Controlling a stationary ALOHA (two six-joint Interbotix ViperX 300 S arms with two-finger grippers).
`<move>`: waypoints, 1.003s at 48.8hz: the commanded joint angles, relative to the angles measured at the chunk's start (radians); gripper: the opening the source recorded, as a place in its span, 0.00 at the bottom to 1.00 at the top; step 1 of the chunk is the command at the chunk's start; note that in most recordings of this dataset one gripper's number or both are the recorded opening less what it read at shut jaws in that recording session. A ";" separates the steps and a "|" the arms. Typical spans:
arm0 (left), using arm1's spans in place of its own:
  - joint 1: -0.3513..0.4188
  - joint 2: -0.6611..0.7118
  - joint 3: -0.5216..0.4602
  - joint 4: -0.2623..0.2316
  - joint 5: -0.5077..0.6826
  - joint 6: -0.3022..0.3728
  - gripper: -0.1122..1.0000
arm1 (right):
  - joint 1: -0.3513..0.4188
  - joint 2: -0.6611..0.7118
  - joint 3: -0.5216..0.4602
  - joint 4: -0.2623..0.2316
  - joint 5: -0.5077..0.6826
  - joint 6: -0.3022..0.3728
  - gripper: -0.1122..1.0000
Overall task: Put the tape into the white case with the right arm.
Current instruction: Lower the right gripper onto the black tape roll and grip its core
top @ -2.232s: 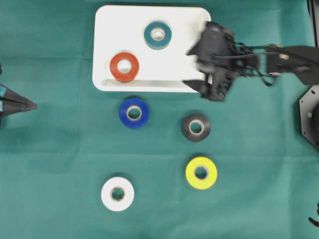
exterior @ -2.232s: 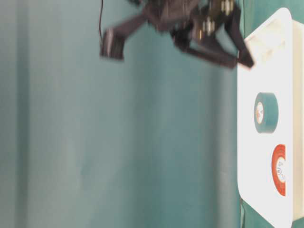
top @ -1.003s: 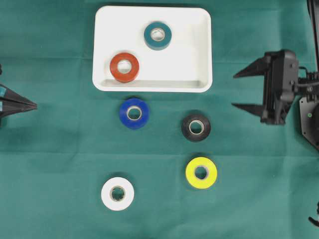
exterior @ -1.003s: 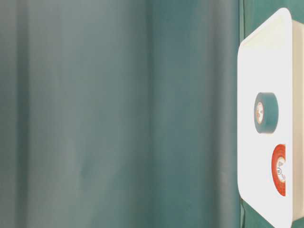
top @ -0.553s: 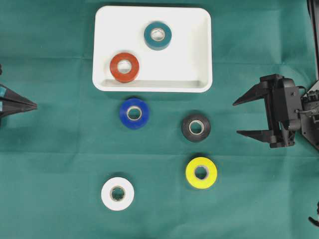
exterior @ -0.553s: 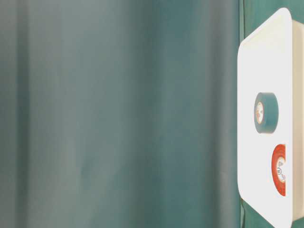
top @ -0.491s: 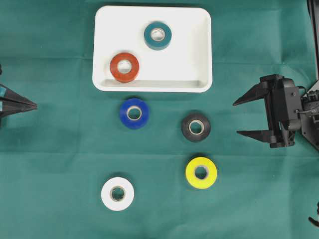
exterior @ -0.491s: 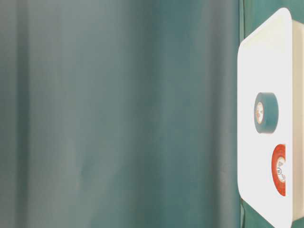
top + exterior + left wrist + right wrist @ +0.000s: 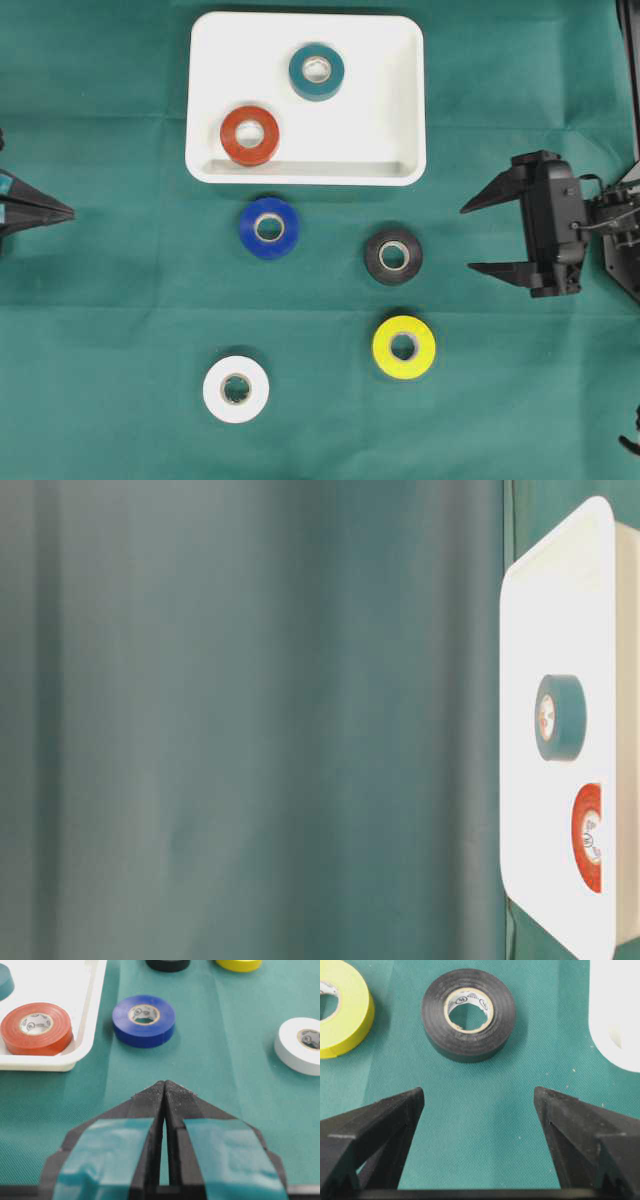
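The white case (image 9: 400,100) lies at the back and holds a teal tape (image 9: 317,71) and a red tape (image 9: 249,134). On the green cloth in front of it lie a blue tape (image 9: 269,227), a black tape (image 9: 393,256), a yellow tape (image 9: 404,347) and a white tape (image 9: 236,389). My right gripper (image 9: 466,239) is open and empty, to the right of the black tape and pointing at it. In the right wrist view the black tape (image 9: 468,1015) lies ahead of the spread fingers (image 9: 400,1110). My left gripper (image 9: 68,211) is shut at the left edge.
The case's rounded corner (image 9: 620,1010) shows at the upper right of the right wrist view, with the yellow tape (image 9: 340,1010) at the left. In the left wrist view the blue tape (image 9: 143,1020) lies just beside the case rim (image 9: 95,1010).
My right gripper drew back from the case to the right side, came down level with the black tape, and has just edged a little left toward it. The tapes have not moved.
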 commanded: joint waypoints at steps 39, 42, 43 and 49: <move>0.002 0.012 -0.011 0.000 -0.011 -0.012 0.10 | -0.031 0.388 -0.319 -0.003 -0.003 -0.006 0.64; 0.002 0.012 -0.011 0.000 -0.011 -0.012 0.10 | -0.029 0.388 -0.319 -0.003 -0.002 -0.005 0.64; 0.002 0.012 -0.011 0.000 -0.011 -0.012 0.10 | -0.029 0.388 -0.319 -0.003 -0.002 -0.005 0.64; 0.002 0.012 -0.011 0.000 -0.011 -0.012 0.10 | -0.031 0.391 -0.319 -0.003 0.000 0.000 0.64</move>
